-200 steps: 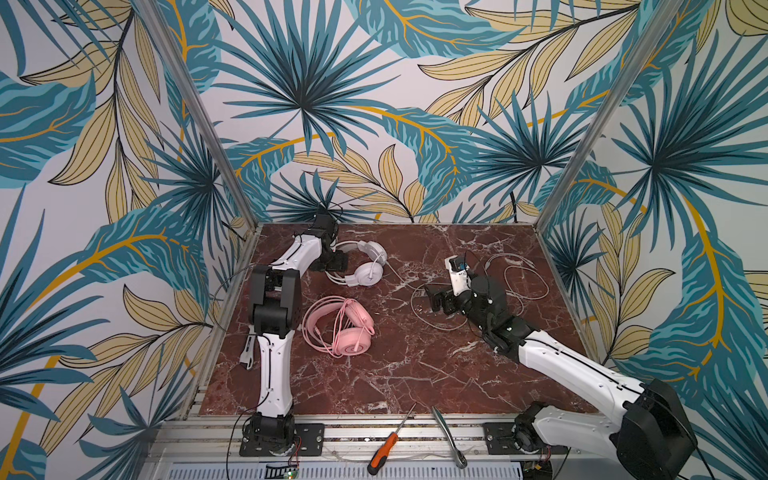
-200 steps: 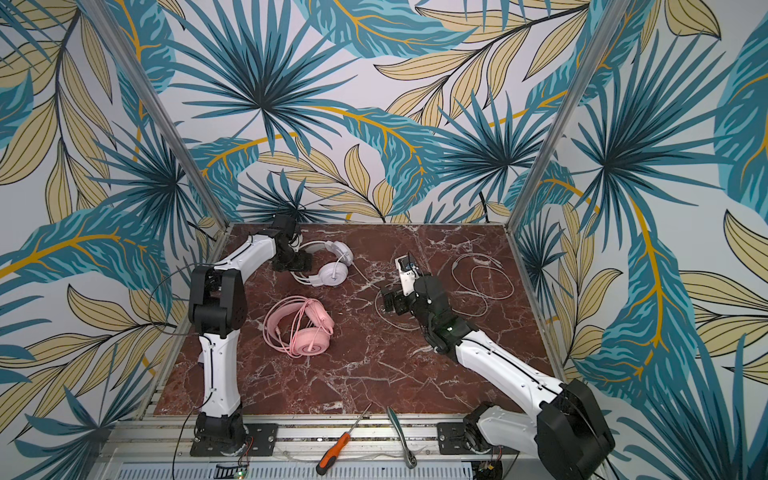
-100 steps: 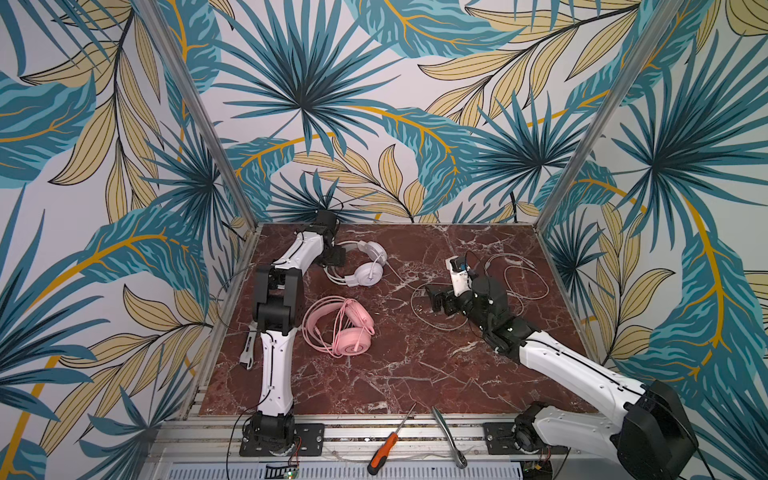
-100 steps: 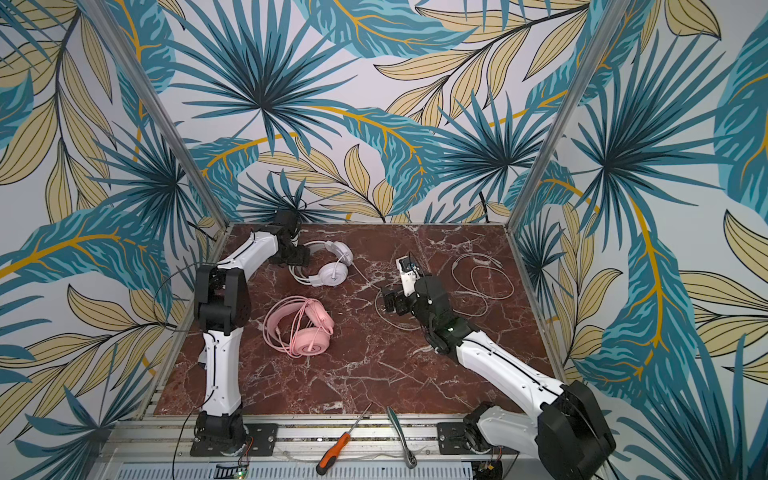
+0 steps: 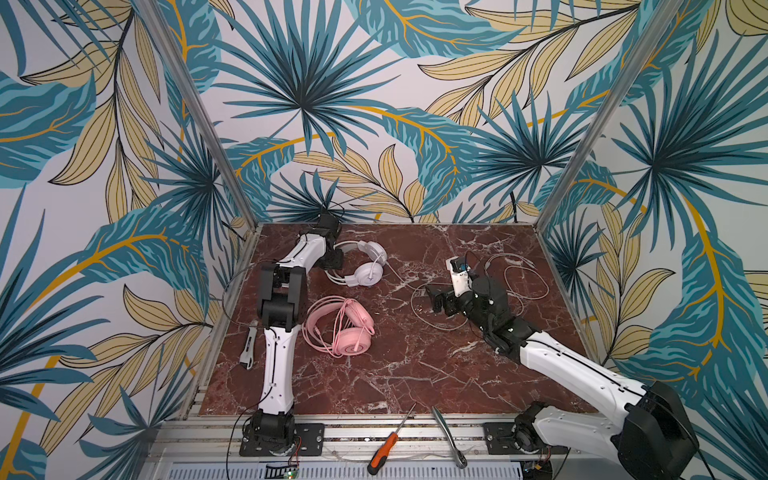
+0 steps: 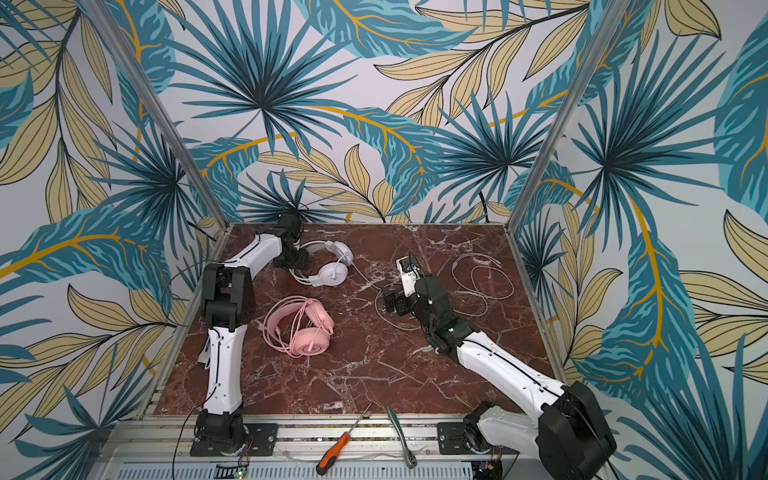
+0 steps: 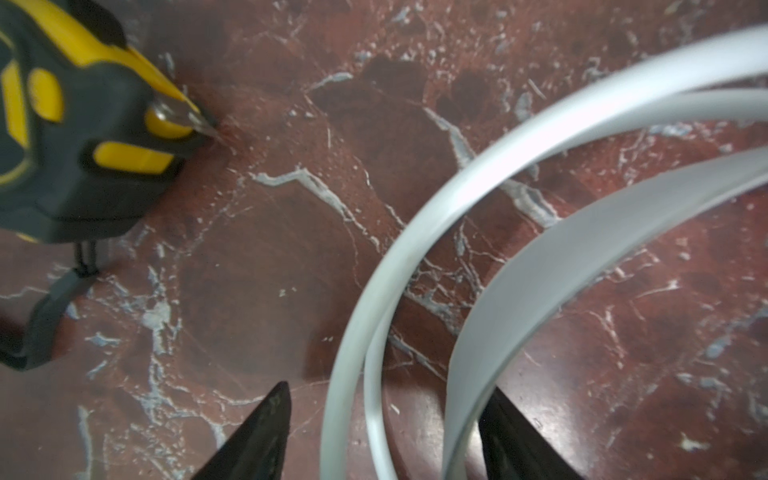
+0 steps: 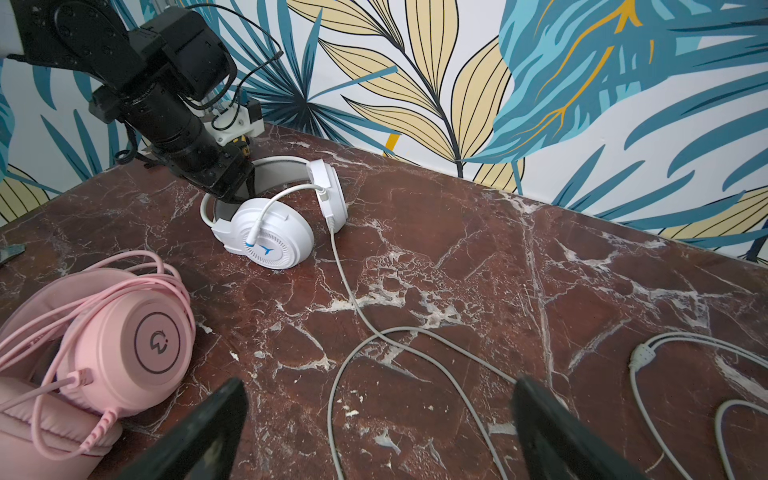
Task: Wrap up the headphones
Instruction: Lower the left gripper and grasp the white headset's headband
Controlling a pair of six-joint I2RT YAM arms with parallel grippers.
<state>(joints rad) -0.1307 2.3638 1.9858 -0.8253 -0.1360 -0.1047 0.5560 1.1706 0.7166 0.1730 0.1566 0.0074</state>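
straddling the arched headband (image 7: 415, 249) of the white over-ear headset (image 5: 365, 266) (image 6: 332, 270), the left gripper (image 5: 334, 261) (image 7: 388, 390) reaches down at the far left of the red-brown marble tabletop (image 5: 395, 374). its jaws stand partly apart, one on each side of the band. in the left wrist view one black fingertip (image 7: 505, 424) lies against the wide inner strip, while the other is clear of the thin outer strip, so nothing is clamped. a blurred yellow-and-grey tool (image 7: 75, 137) with a strap lies near the band on the marble.

the white headset lies on its side, its round cups toward the table's middle. its thin white cable (image 8: 348, 291) trails across the marble and spreads in loose loops on the right half.

the right gripper (image 5: 436, 297) (image 6: 388, 305) (image 8: 380, 384) hangs low over those loops with its jaws spread wide and holding nothing; a strand of the cable passes under the gap between them.

the pink over-ear headset (image 5: 345, 328) (image 6: 307, 332) (image 8: 124, 345) lies nearer the front, just beside the left arm, with its pink cable (image 8: 137, 270) looped over band and cup.

an orange-handled screwdriver (image 5: 384, 451) and a metal ratchet (image 5: 449, 436) lie on the front rail.
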